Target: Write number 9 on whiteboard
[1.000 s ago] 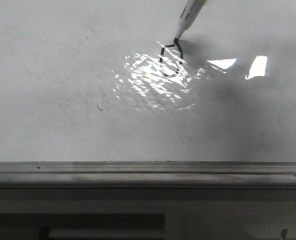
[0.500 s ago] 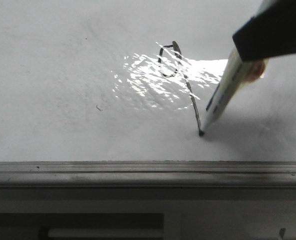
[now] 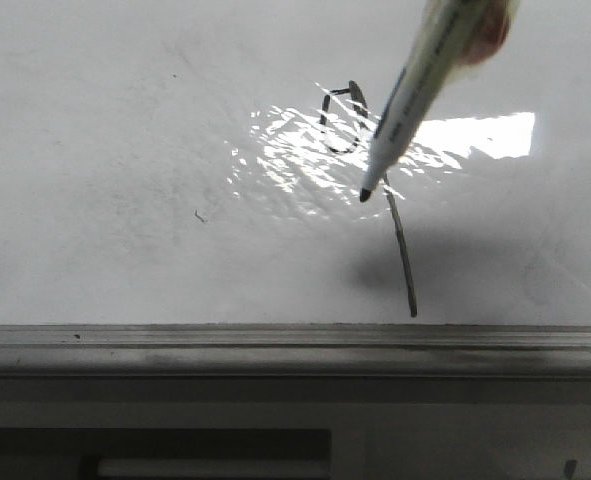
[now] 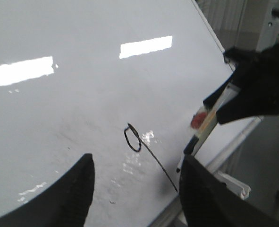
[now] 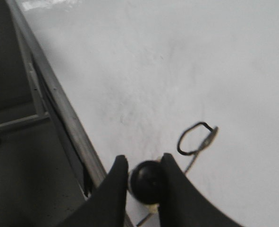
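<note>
Marker (image 3: 415, 100) tip lifted off; number 9 (image 3: 375, 190) legible.

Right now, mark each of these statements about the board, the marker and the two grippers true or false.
1. The number 9 has both a loop and a long tail. True.
2. The marker tip is pressed on the end of the tail. False: the tip hangs above the whiteboard, partway along the tail, with its shadow apart from it.
3. The right gripper is shut on the marker. True.
4. The left gripper holds an eraser. False: its jaws are open with nothing between them.
5. The tail ends near the board's grey edge rail. True.
</note>
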Controlling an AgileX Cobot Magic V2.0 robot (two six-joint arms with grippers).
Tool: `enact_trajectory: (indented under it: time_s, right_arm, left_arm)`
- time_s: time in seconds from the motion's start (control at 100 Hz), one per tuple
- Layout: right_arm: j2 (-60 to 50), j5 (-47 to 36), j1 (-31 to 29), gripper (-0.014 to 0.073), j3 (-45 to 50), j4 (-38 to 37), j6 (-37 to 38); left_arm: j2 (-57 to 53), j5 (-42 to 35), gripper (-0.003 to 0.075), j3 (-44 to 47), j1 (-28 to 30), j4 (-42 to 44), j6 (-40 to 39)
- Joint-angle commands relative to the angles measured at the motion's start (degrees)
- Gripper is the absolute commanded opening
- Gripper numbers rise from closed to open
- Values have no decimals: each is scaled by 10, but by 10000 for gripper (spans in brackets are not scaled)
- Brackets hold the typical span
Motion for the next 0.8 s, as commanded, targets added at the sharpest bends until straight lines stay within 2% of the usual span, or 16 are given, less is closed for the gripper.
enact_trajectory:
  time_s: [0.0, 0.14, 0.36, 0.55, 0.79]
  right_arm:
    - [13, 25, 30, -43, -54, -3, -13]
    - [40, 17, 81, -43, -75, -1, -13]
    - [76, -26, 124, -43, -75, 2, -13]
    - [86, -73, 125, -43, -75, 2, -13]
    - [87, -85, 126, -43, -75, 17, -13]
  left_arm:
    - [48, 48, 411, -26, -2, 4, 6]
    - [134, 142, 408, -56, -2, 13, 56]
    - [233, 171, 407, -107, -13, 13, 115]
    - [278, 168, 407, -132, -55, 12, 119]
    - [295, 99, 398, -132, -89, 2, 119]
